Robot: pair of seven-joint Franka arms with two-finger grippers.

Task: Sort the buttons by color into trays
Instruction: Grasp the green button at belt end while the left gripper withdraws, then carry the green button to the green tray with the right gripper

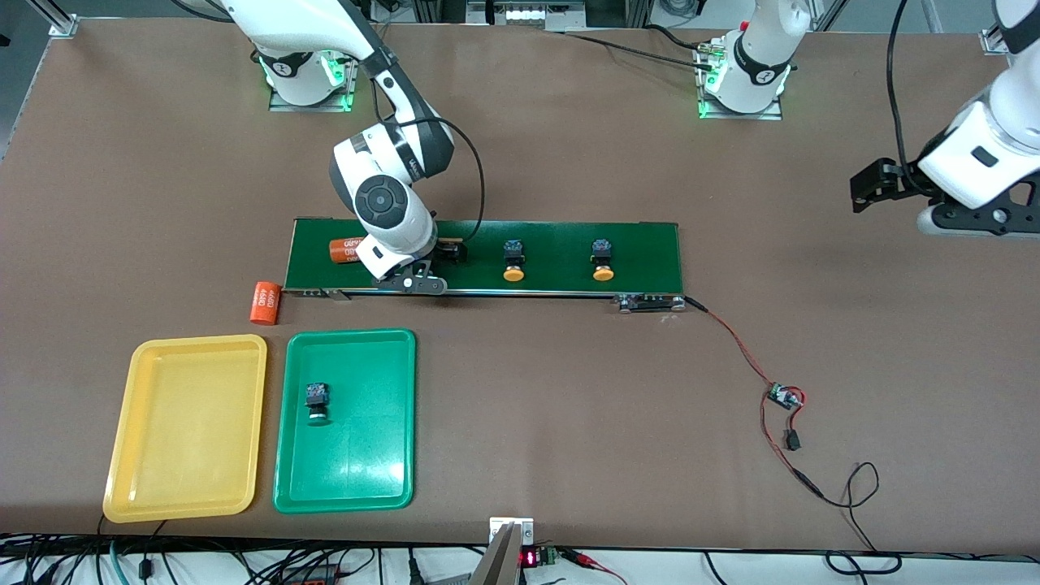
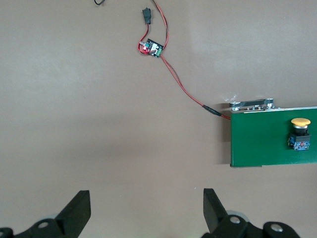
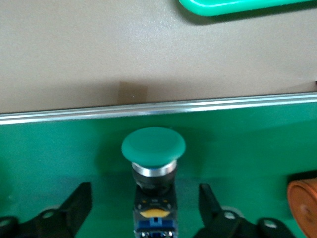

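Note:
In the right wrist view a green-capped button (image 3: 153, 148) lies on the dark-green belt between the fingers (image 3: 79, 203) of my right gripper (image 3: 145, 206). The gripper is open, with a gap on each side of the button's body. From the front, my right gripper (image 1: 406, 276) is low over the belt and hides that button. Two yellow-capped buttons (image 1: 513, 262) (image 1: 602, 260) lie farther along the belt. Another green-capped button (image 1: 316, 404) lies in the green tray (image 1: 349, 497), and the yellow tray (image 1: 187, 504) beside it holds nothing. My left gripper (image 1: 865, 191) (image 2: 147, 208) waits open over bare table.
The conveyor belt (image 1: 552, 244) runs across mid-table. One orange cylinder (image 1: 345, 249) lies on the belt beside my right gripper. Another orange cylinder (image 1: 265, 302) lies on the table off the belt's end. A red-black wire with a small circuit board (image 1: 784, 396) trails from the belt.

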